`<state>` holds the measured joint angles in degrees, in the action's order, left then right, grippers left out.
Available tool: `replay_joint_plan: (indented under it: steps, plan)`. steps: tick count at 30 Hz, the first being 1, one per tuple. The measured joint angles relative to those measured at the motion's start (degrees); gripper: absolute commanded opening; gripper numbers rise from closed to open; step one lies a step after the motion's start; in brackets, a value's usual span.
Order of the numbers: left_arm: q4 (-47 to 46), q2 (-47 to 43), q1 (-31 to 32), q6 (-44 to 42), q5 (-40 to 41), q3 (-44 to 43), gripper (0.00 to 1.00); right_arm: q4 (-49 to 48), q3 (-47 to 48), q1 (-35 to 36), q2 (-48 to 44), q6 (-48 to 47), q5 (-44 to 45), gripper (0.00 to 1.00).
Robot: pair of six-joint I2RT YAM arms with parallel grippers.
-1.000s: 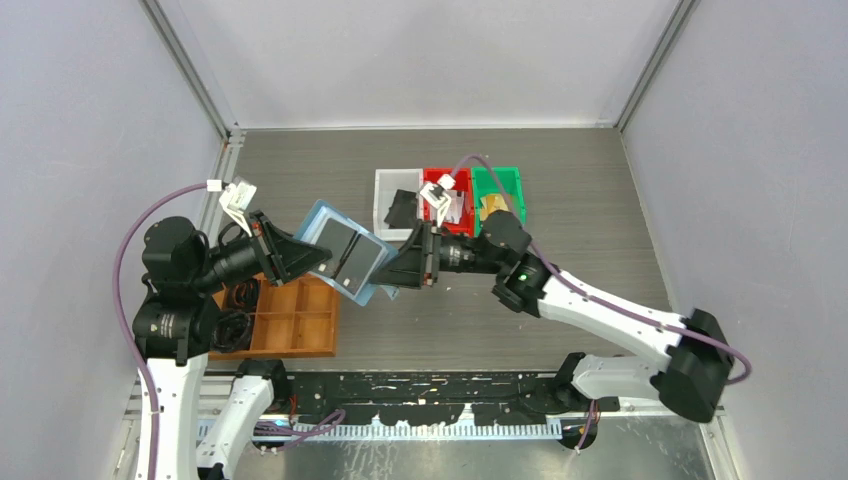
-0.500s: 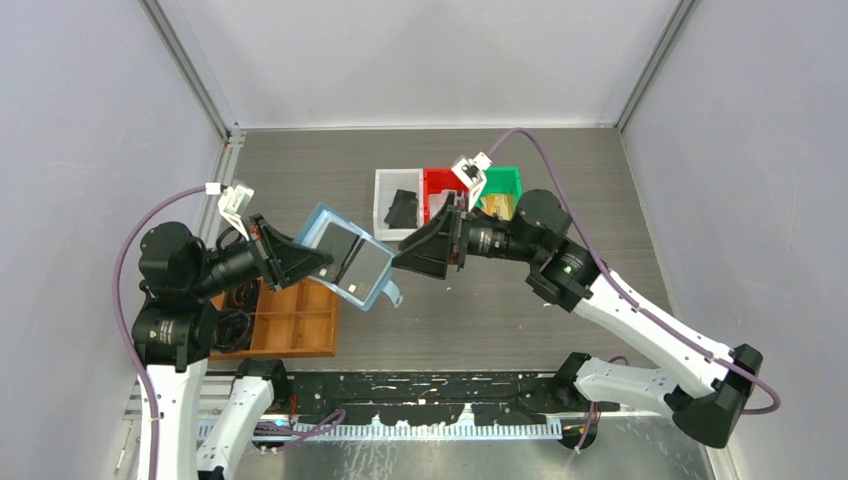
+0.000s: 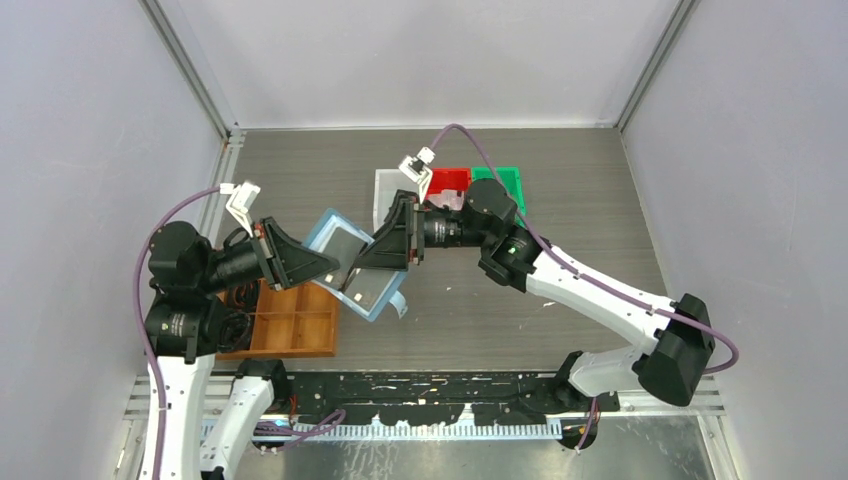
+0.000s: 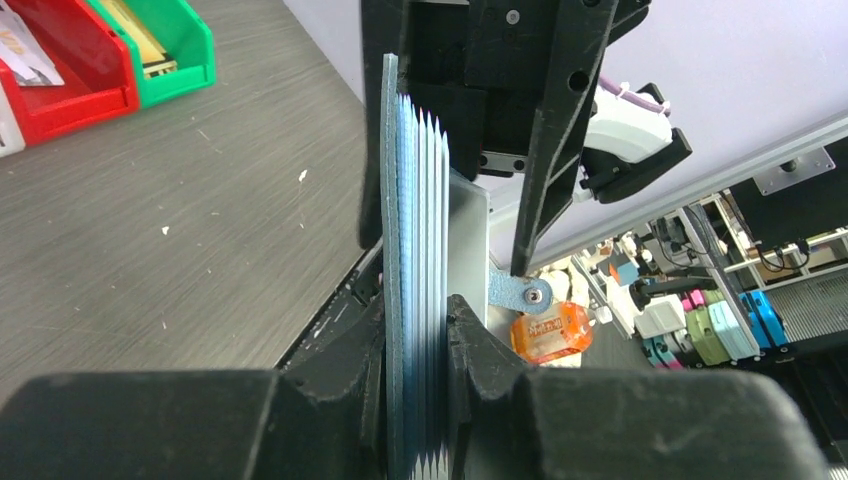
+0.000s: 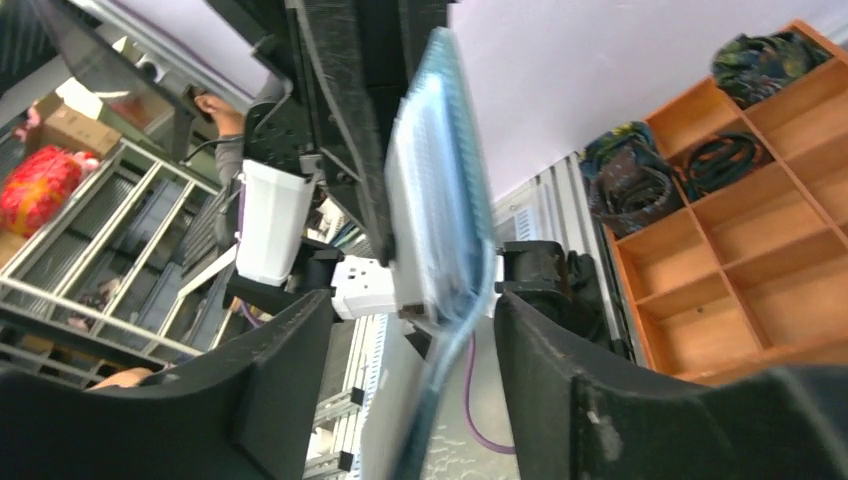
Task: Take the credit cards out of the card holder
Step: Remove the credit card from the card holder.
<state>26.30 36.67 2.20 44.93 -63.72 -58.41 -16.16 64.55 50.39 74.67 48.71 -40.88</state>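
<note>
Above table (image 3: 580, 190) | left fingers (image 4: 482, 348) clamp card holder (image 4: 412, 230) | layers wrist-view only

Nothing I can read for certain. White paper slip (image 4: 22, 60) in the red bin (image 4: 85, 95) carries some print, too blurred. Orange packet (image 4: 545, 335) in the background of my left wrist view has dark lettering, illegible. Card holder (image 4: 412, 250) is edge-on, with no legible marking. Top view is too small.
</note>
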Motion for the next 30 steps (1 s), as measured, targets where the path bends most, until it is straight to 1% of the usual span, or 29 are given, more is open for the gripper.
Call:
replay_joint_plan:
  steps: [1, 3, 4, 6, 7, 9, 11, 14, 17, 22, 23, 25, 27, 28, 30]
  plan:
    - [-0.22, -0.07, 0.0, 0.15, -0.24, 0.35, 0.11, -1.84, 0.0, 0.66, 0.39, 0.94, -0.35, 0.51]
    - [-0.37, -0.24, 0.0, 0.24, -0.63, 1.03, 0.31, -4.42, 0.0, 1.46, 1.16, 1.88, -0.59, 0.34]
    - [-0.42, -0.33, 0.0, 0.37, -1.22, 1.31, 0.36, -5.01, -0.02, 1.84, 1.53, 2.38, -0.61, 0.25]
    - [-0.33, -0.66, 0.0, -0.02, -1.49, 1.33, 0.37, -6.16, -0.07, 1.92, 2.69, 3.56, -0.66, 0.14]
    - [0.02, -0.68, 0.0, -0.42, -1.55, 1.33, 0.37, -6.45, -0.09, 1.99, 3.15, 3.96, -0.85, 0.1]
    - [1.31, -0.55, 0.04, -1.4, -1.79, 1.33, 0.38, -6.64, -0.28, 2.29, 3.37, 4.44, -1.25, 0.08]
    - [1.95, -0.37, 0.04, -2.05, -2.16, 1.33, 0.38, -6.73, -0.37, 2.38, 3.32, 4.37, -1.73, 0.07]
    - [2.14, -0.09, 0.04, -2.75, -3.45, 1.33, 0.35, -6.03, -0.37, 2.38, 3.3, 3.56, -2.34, 0.07]
    - [2.62, 0.44, 0.04, -3.43, -5.35, 1.33, 0.28, -4.35, -0.35, 2.43, 2.91, 1.79, -3.39, 0.07]
    - [3.26, 1.86, 0.04, -3.82, -9.9, 1.33, 0.11, 0.42, 1.62, 2.64, 2.6, -2.03, -5.2, 0.08]
    - [3.3, 1.86, 0.04, -3.87, -10.1, 1.33, 0.07, 1.31, 1.99, 2.67, 2.6, -2.62, -5.53, 0.12]
    - [3.93, 1.86, 0.04, -4.87, -10.8, 1.33, 0.02, 2.99, 2.75, 2.89, 2.6, -3.87, -5.88, 0.32]
    - [4.83, 1.86, 0.04, -6.03, -11.04, 1.31, 0.0, 5.25, 3.74, 3.1, 2.6, -5.07, -5.88, 0.45]
    - [5.62, 1.9, 0.04, -7.02, -10.8, 1.09, 0.0, 6.4, 4.04, 3.15, 2.6, -5.46, -5.73, 0.49]
    - [7.89, 2.12, 0.04, -9.38, -9.42, 0.46, 0.0, 9.18, 4.96, 3.17, 2.6, -6.88, -4.76, 0.51]
